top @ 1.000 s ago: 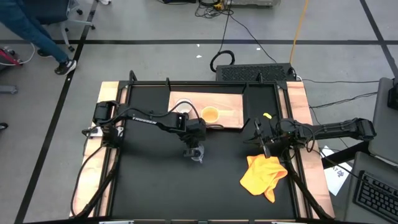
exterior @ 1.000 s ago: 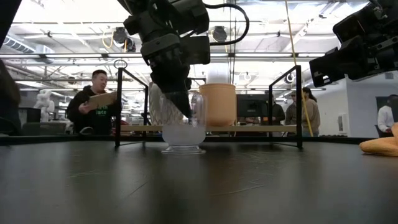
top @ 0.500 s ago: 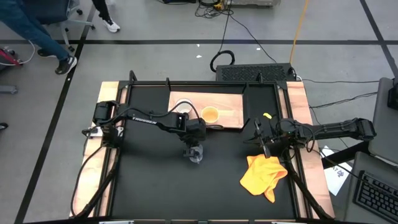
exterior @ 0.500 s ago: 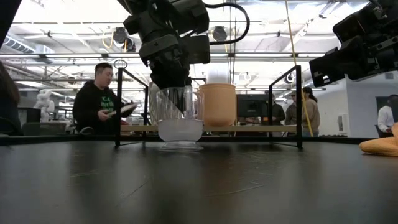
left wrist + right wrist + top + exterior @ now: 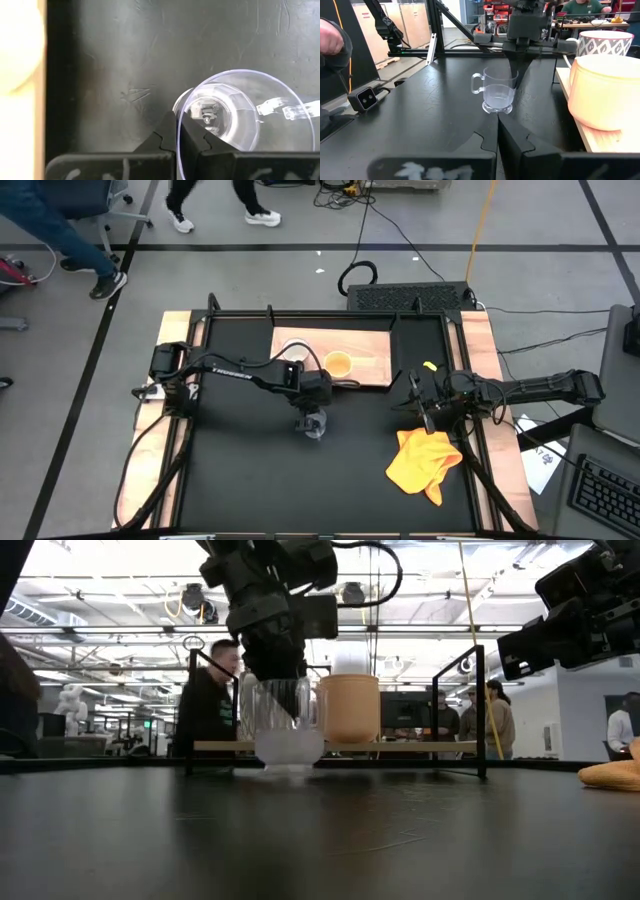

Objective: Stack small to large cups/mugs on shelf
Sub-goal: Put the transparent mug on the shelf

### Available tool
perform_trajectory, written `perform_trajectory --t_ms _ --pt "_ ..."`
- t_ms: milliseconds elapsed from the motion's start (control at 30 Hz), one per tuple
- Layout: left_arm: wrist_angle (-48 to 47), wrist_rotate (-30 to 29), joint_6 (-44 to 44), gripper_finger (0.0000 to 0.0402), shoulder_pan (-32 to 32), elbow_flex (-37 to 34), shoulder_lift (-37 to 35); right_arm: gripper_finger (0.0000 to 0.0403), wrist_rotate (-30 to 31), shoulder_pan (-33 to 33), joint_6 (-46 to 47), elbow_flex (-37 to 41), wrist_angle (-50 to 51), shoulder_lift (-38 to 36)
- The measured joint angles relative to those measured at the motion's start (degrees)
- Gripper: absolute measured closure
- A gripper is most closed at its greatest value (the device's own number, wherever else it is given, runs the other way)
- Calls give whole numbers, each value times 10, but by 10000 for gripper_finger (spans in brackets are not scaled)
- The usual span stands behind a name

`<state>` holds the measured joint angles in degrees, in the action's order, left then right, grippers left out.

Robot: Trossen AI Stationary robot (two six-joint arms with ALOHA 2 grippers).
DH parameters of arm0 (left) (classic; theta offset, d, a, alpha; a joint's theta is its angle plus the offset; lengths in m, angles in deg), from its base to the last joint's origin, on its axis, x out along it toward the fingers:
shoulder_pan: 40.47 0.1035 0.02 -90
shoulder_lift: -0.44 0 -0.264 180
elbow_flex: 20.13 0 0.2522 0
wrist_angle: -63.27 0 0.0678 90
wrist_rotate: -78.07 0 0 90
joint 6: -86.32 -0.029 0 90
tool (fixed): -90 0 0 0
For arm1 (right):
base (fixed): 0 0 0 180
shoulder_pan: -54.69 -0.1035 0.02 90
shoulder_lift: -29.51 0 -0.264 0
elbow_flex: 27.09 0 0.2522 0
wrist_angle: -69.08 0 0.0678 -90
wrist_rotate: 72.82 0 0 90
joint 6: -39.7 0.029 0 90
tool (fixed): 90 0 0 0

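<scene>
We see the left gripper [image 5: 283, 690] reaching down mid-table, its fingers pinched on the rim of the upright clear glass cup [image 5: 288, 730], raised just off the table [image 5: 240, 470] before the shelf [image 5: 375, 360]. The right gripper [image 5: 418, 408] waits closed near the right edge.

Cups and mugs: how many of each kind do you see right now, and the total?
White mug: 1
Orange-yellow mug: 1
Clear glass cup, held by the left gripper: 1
Total: 3
</scene>
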<state>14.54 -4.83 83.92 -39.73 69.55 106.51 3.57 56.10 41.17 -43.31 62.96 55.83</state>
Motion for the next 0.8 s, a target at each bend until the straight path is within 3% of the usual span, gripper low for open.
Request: perform_trajectory --t_ms 433,800 --pt "-80 -31 -6 401 -12 78 -1 403 0 0 0 0 0 0" --pt "-98 -32 -9 401 -12 91 -1 403 0 0 0 0 0 0"
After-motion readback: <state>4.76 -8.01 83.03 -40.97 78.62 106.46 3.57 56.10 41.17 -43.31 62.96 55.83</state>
